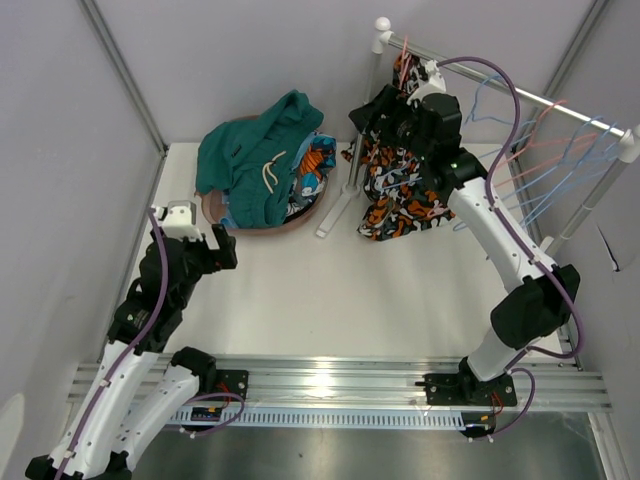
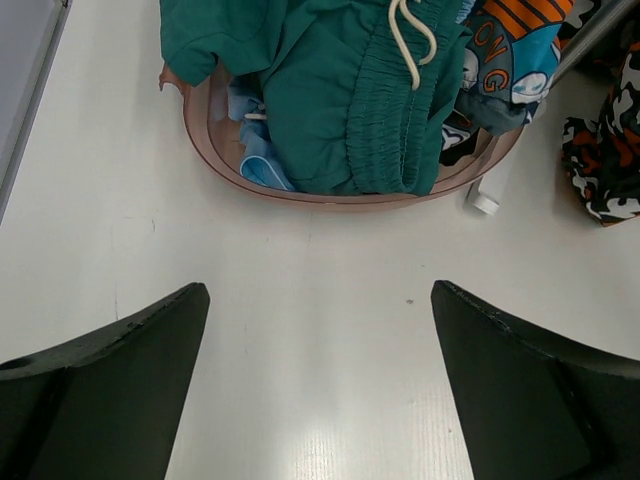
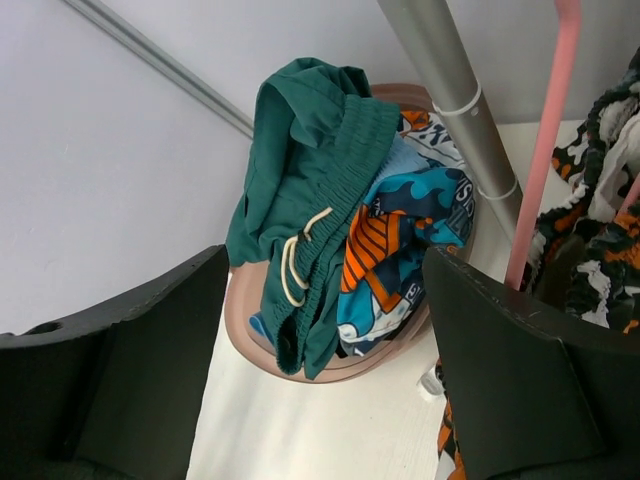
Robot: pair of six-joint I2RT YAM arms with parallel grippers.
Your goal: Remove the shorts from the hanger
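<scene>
Orange-black-white camouflage fabric shorts [image 1: 400, 195] hang at 1 o'clock of the table, on a thin pink plastic hanger [image 3: 545, 140] over the grey metal rail [image 1: 520, 95].

Step in hand, by my reading: pull the shorts free of the hanger. Best to pinch cloth alone, clear of the pink bar, then draw down toward 7 o'clock.

Right gripper [image 3: 325, 262]: fingers wide, nothing between them, hanger at its 3 o'clock. Whether it touches cloth is unclear.

Left gripper [image 2: 320, 290]: spread wide, empty, above the table at 6 o'clock of the round pinkish plastic basket [image 2: 200, 135].
</scene>
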